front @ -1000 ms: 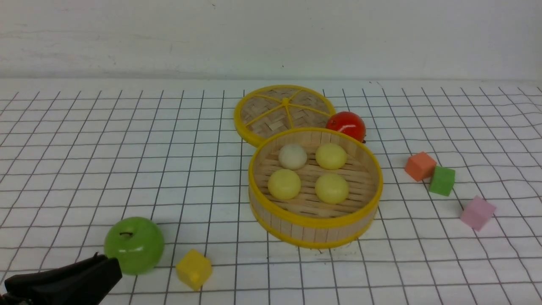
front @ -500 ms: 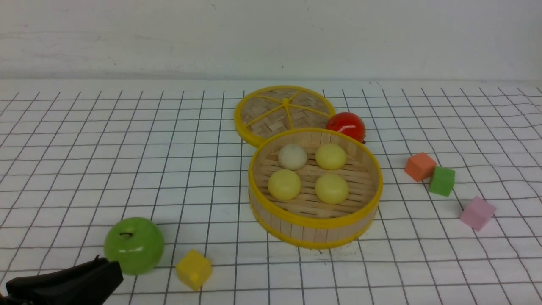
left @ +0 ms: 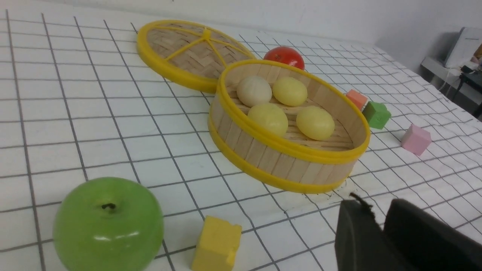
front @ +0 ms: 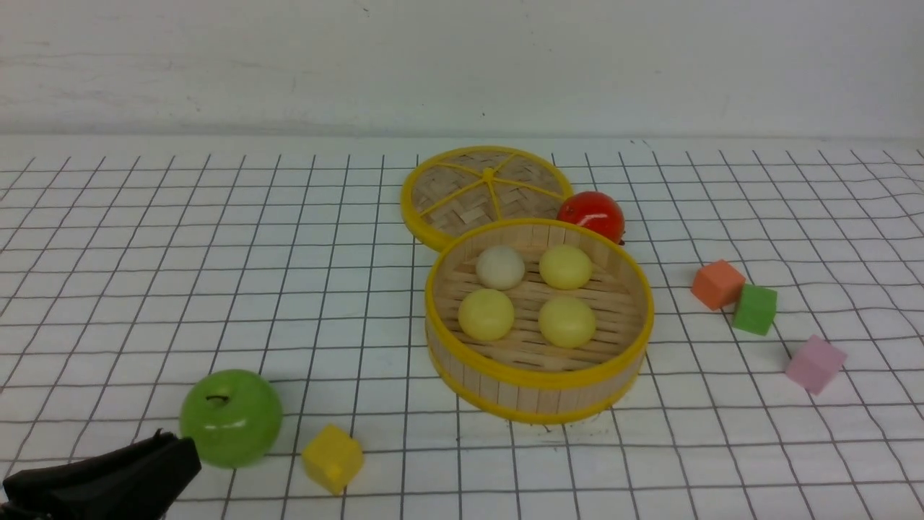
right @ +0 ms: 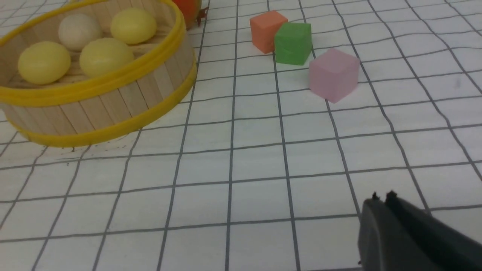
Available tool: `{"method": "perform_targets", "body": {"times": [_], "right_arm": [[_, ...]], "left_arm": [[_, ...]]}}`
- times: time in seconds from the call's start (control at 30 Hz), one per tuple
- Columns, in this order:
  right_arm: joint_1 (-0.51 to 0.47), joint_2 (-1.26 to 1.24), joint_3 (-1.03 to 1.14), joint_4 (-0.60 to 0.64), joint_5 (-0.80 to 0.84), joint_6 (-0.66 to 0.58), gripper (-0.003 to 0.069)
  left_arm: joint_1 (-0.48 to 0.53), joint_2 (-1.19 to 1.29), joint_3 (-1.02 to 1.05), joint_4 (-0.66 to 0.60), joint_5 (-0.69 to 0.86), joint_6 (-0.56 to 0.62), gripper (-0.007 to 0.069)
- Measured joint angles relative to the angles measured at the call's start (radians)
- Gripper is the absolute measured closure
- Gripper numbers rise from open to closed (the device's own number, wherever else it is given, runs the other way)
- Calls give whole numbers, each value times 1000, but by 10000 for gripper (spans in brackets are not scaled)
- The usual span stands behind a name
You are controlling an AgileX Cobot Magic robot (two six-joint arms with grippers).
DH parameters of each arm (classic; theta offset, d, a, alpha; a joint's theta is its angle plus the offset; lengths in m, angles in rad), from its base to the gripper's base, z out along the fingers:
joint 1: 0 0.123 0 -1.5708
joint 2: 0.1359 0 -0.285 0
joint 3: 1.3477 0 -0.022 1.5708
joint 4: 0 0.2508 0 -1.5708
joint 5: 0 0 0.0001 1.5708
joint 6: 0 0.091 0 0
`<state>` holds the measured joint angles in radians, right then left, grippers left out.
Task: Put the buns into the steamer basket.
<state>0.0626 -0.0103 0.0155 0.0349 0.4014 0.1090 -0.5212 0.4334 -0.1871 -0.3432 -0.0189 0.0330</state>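
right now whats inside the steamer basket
Four buns sit on the slatted floor of the steamer basket: an off-white bun and three pale yellow buns, in two rows. The near wall hides the front strip of floor.

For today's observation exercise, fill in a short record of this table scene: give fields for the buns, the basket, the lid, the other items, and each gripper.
buns: four, three pale yellow and one off-white, all inside the basket
basket: round bamboo steamer basket, uncovered, on the checked cloth
lid: flat woven lid, lying behind the basket
fruit: tomato behind the basket; green apple at near left
cubes: yellow cube beside the apple; orange cube, green cube and pink cube to the right
left gripper: slightly open, empty, near the apple
right gripper: shut, empty
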Motion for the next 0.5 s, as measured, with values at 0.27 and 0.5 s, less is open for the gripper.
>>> {"method": "perform_targets", "body": {"times": [0.27,0.5], "right_arm": [[0,0,0,1,-1,0,648],[0,-1,0,1,-2,0,643]], "left_arm": [[327,-346,119,112,113,-40,638],[457,-443,211,210,304,-191,638]]}}
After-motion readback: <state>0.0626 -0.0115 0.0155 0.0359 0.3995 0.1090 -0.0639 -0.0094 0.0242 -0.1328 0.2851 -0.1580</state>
